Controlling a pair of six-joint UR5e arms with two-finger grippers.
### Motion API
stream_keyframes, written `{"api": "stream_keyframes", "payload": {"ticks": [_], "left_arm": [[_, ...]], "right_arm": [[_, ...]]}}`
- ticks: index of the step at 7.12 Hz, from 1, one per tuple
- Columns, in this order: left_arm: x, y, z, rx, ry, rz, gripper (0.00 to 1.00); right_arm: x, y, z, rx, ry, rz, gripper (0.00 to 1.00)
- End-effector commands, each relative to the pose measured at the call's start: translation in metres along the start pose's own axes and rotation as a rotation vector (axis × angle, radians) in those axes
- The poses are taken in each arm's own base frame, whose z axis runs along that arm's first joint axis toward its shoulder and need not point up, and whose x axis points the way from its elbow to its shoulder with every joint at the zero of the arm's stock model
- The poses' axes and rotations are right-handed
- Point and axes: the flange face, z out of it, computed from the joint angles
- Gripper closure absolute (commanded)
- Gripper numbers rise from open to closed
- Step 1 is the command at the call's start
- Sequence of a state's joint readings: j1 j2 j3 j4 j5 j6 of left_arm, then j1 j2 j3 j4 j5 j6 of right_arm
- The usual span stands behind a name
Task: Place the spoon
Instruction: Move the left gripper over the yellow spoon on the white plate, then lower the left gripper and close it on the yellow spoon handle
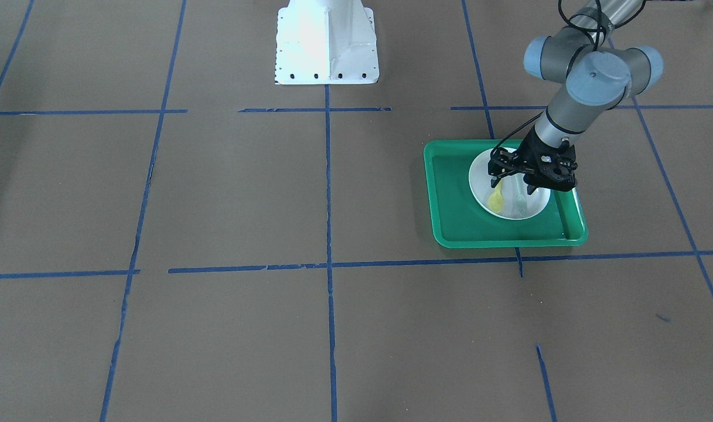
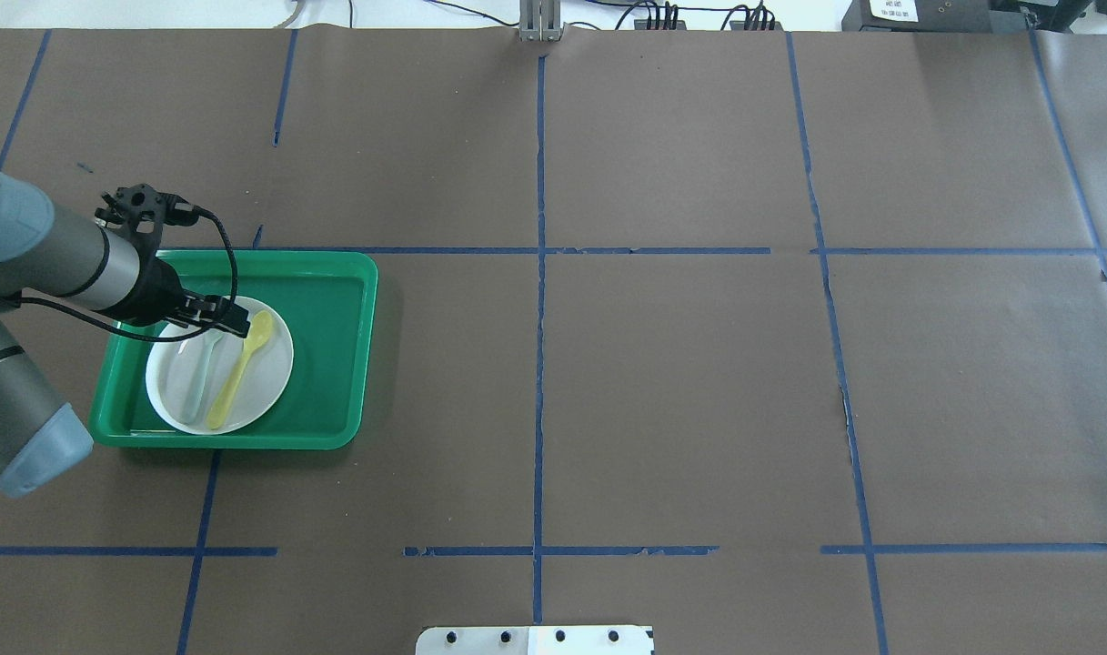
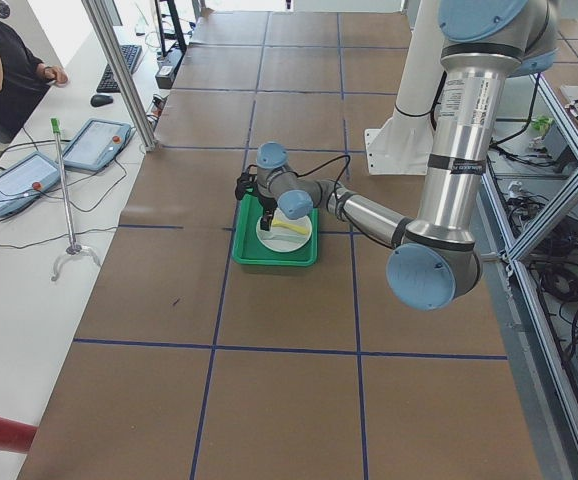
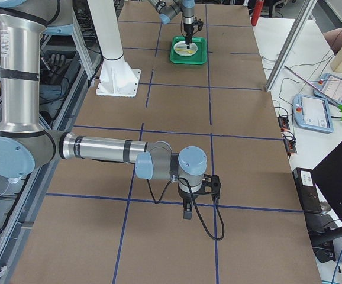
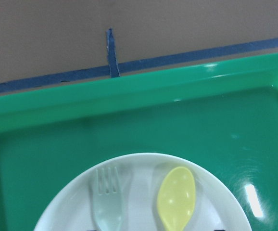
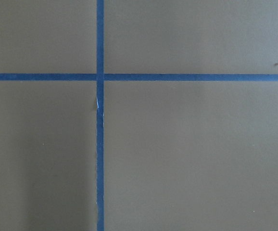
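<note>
The yellow spoon (image 2: pixel 242 366) lies flat on the white plate (image 2: pixel 271 387), to the right of a pale grey-green fork (image 2: pixel 197 382). The plate sits in a green tray (image 2: pixel 335 346). My left gripper (image 2: pixel 226 320) hovers over the plate's far edge, above the heads of spoon and fork, open and holding nothing. The front view shows the spoon (image 1: pixel 496 201) below the gripper (image 1: pixel 514 187). The left wrist view shows the spoon's bowl (image 5: pixel 176 197) and the fork (image 5: pixel 107 207) side by side. My right gripper (image 4: pixel 186 212) hangs over bare table far from the tray. I cannot tell whether it is open.
The white robot base (image 1: pixel 327 41) stands at the table's middle, on the robot's side. Brown paper with blue tape lines (image 6: pixel 99 144) covers the table. Tablets (image 3: pixel 94 145) lie on a side desk beyond the table's edge.
</note>
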State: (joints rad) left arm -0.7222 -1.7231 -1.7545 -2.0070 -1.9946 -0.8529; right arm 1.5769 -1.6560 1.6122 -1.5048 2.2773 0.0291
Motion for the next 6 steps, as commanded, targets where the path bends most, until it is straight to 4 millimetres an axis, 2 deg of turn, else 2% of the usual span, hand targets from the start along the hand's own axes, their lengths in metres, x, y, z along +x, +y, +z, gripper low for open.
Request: {"api": "stream_keyframes", "payload": {"ticks": [1,3,6], "left_arm": [[0.007,0.009,0.015,-0.012,-0.036,0.016,0.19],[0.01,0.008,0.013,-0.009,-0.028,0.019,0.26],[0.017,0.017,0.024,-0.033,-0.029,0.031,0.34]], "right_arm": [[0.0,0.0,0.0,0.0,-0.001,0.0,0.0],[0.0,0.0,0.0,0.001,-0.001,-0.001,0.0],[0.0,0.0,0.0,0.0,0.001,0.0,0.0]]}}
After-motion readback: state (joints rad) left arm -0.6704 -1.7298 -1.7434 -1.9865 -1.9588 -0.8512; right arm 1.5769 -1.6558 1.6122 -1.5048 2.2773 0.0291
